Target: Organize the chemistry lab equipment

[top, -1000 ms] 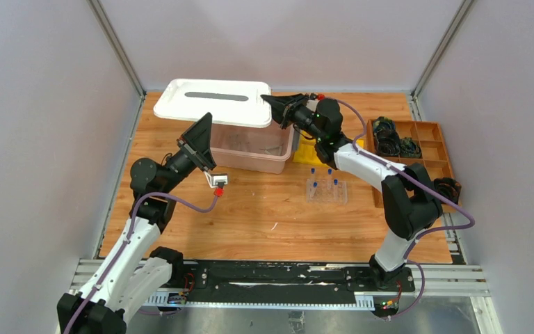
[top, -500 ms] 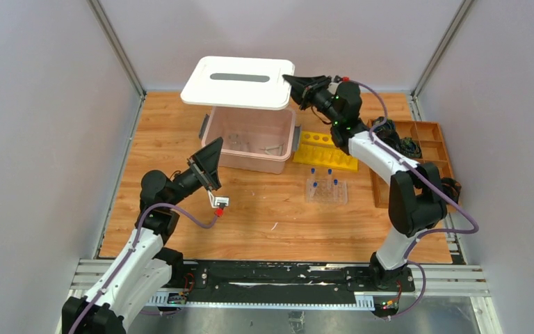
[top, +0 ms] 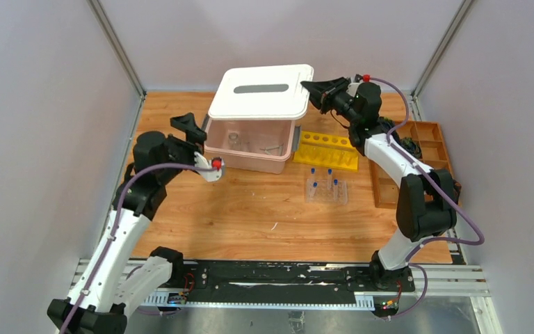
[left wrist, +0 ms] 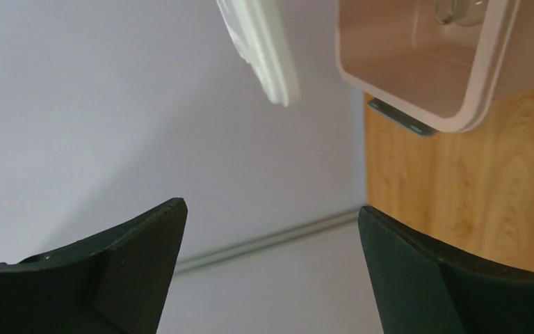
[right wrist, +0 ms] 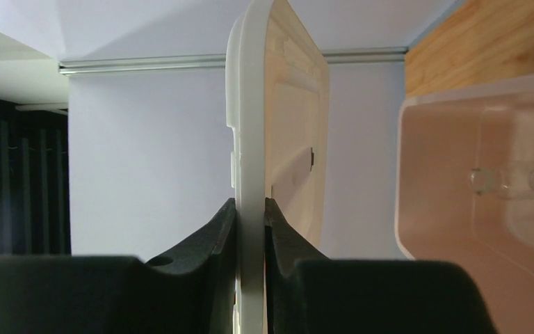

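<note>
Right gripper (right wrist: 250,209): clamped on lid (top: 262,90) edge, lid held above bin (top: 250,158), far edge.
Left gripper (left wrist: 271,216): wide open, empty, beside bin's left end.
Tubes (top: 313,185): upright in rack (top: 326,195), toward right edge.

Bright, even light is filling everything, shadows are barely showing on the wooden table (top: 250,209), and the white lid (left wrist: 261,49) is looking soft up close.

No writing, label, brand, number or sign can be read on anything in any of the views.
</note>
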`<state>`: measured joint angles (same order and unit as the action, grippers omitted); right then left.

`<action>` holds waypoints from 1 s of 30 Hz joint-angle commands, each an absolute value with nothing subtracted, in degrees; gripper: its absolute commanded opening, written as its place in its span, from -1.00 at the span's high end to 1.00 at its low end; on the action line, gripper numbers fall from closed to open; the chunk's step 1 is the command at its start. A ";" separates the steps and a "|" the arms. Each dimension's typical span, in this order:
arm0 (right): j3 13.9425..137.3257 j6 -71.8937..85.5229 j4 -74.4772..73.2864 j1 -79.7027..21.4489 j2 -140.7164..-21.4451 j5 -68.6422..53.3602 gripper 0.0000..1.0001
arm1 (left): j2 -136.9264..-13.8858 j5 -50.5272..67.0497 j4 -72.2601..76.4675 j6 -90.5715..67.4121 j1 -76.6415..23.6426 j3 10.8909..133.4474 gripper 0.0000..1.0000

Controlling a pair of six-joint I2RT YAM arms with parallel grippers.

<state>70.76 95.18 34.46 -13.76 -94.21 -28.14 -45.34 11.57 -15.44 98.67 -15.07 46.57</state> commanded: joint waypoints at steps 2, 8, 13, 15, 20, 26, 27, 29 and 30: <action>67.45 89.93 36.33 -13.17 -91.31 -31.46 0.83 | -53.03 10.50 -47.14 68.40 -11.63 62.71 -1.00; 63.21 90.55 40.00 -13.73 -91.59 -31.89 0.85 | -60.55 22.83 -52.28 45.99 -5.15 72.51 -1.00; 61.31 90.51 41.34 -15.51 -92.17 -31.26 0.85 | -68.05 22.15 -51.89 34.44 -3.91 78.85 -1.00; 60.66 91.47 43.50 -16.14 -93.11 -31.14 0.85 | -70.54 22.13 -51.07 30.46 -2.47 80.97 -0.99; 59.24 92.57 47.76 -17.54 -94.98 -30.16 0.86 | -74.81 22.90 -48.31 23.14 1.72 84.50 -0.98; 58.63 93.11 52.40 -19.54 -97.99 -29.21 0.86 | -76.34 22.30 -43.86 20.03 4.39 82.68 -0.95; 58.70 92.26 52.34 -19.84 -98.25 -28.90 0.86 | -76.18 22.02 -42.74 19.83 4.37 81.76 -0.95; 58.88 90.93 52.00 -20.39 -99.05 -28.83 0.86 | -75.82 21.45 -40.21 19.17 4.39 79.93 -0.94; 58.67 90.55 52.06 -20.47 -99.38 -28.78 0.86 | -75.75 21.30 -39.17 18.98 4.36 79.22 -0.94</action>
<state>59.16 91.94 46.72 -19.00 -98.52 -29.87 -76.66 21.63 -44.99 22.13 4.16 81.67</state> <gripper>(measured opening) 0.199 0.973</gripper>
